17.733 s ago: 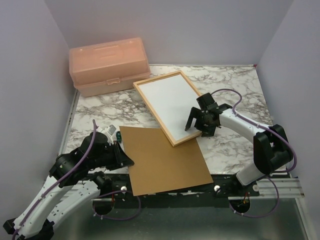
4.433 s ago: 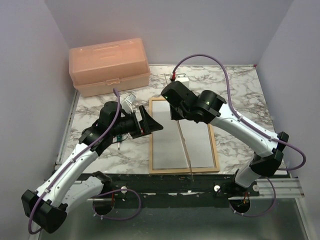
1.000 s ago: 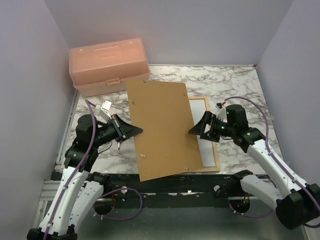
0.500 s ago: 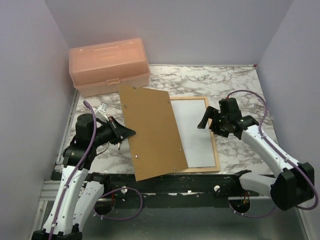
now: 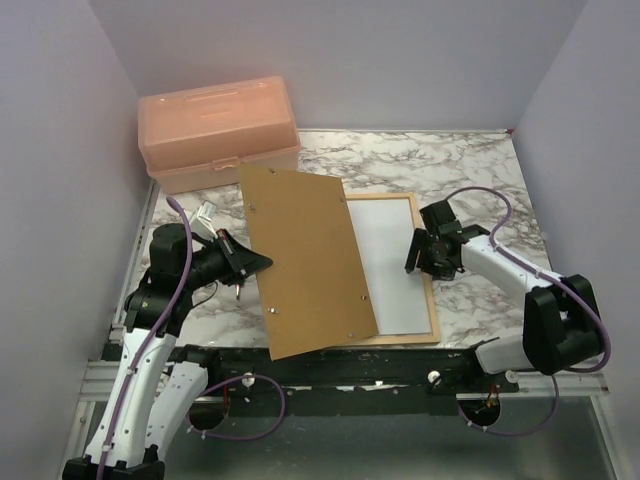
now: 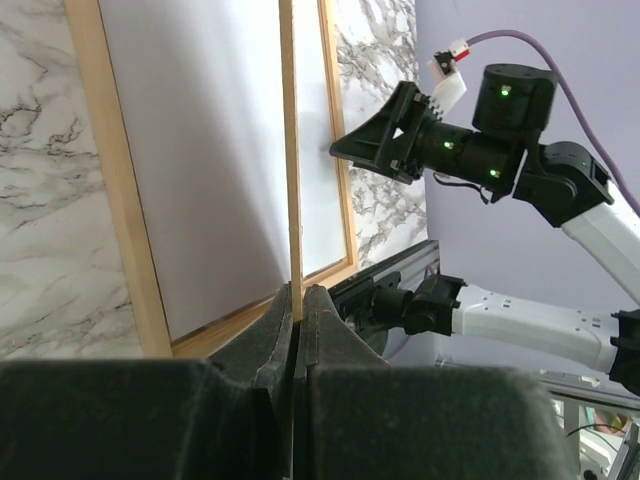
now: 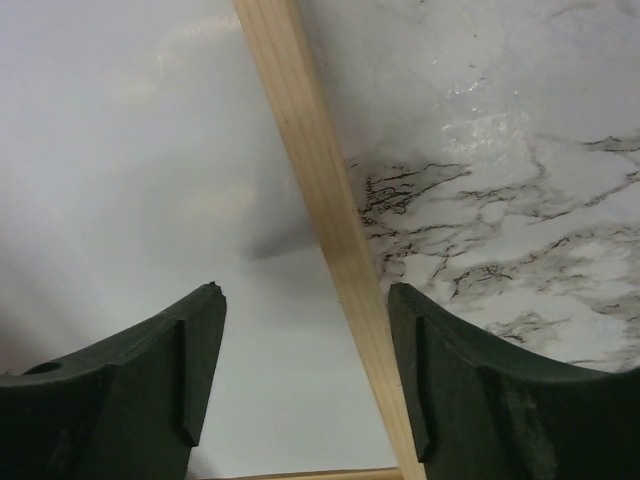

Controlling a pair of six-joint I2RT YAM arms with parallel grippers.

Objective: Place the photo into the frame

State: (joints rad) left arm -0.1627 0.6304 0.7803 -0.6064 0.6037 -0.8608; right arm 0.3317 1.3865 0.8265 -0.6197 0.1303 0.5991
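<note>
The frame (image 5: 428,300) lies flat on the marble table, its light-wood bars around the photo (image 5: 386,262), which shows its plain white back. My left gripper (image 5: 262,262) is shut on the left edge of the brown backing board (image 5: 305,260), holding it tilted over the frame's left side. In the left wrist view the board's thin edge (image 6: 291,150) runs up from my shut left gripper (image 6: 298,292). My right gripper (image 5: 417,256) is open and pointing down astride the frame's right bar (image 7: 325,200). One finger (image 7: 195,340) is over the photo (image 7: 130,200), the other over the marble.
A peach plastic toolbox (image 5: 220,130) stands at the back left, just behind the board's far corner. Purple-grey walls close in the table on three sides. Bare marble (image 5: 490,180) lies to the right of the frame. The black base rail (image 5: 330,370) runs along the near edge.
The board has swung left off the frame, uncovering the white photo, still in my left gripper. My right gripper moved right from the board's edge to the frame's right bar and narrowed its jaws.
</note>
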